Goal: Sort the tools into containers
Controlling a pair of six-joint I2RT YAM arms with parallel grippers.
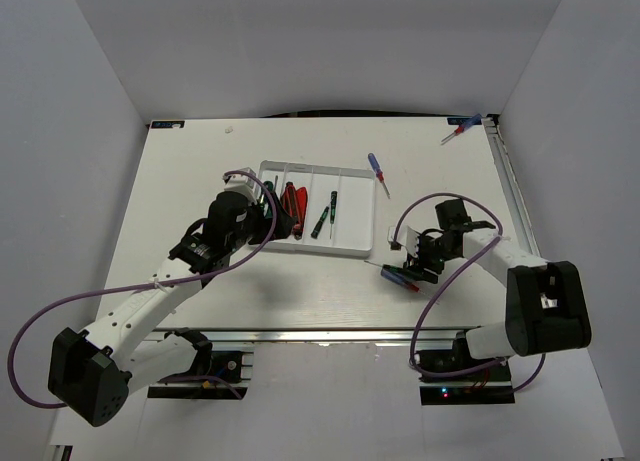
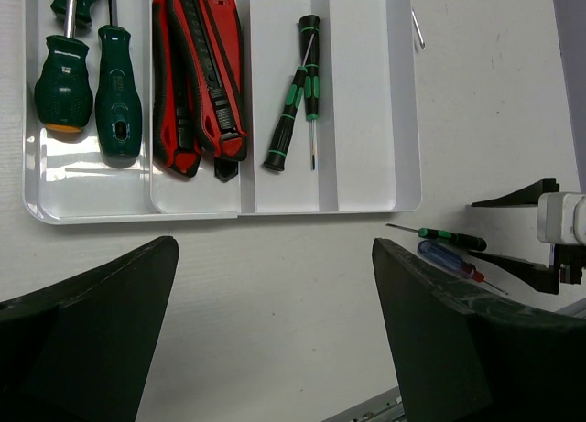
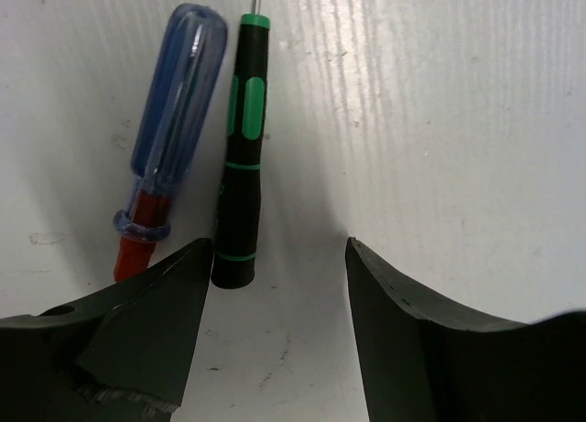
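A thin green-and-black driver [image 3: 243, 147] lies touching a blue-handled screwdriver [image 3: 174, 111] on the surface [image 3: 439, 120], just outside the white tray [image 2: 362, 92]. The right pincer [image 3: 275, 248], spread, hangs over them; closing may catch 2 tools or knock 1 away. The left pincer [image 2: 275, 243] is spread, empty.

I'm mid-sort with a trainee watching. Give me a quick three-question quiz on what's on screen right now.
1. True or false: the right gripper is shut on the blue-handled screwdriver.
2. Counting the tray compartments from the left in the top view, the red-and-black tools lie in which one? A first, B second, C fourth.
3. Fill in: the thin driver lying right beside that blue-handled screwdriver has a black and ___ handle.
Key: 1 false, its jaws stand open and hold nothing. 2 B. 3 green.
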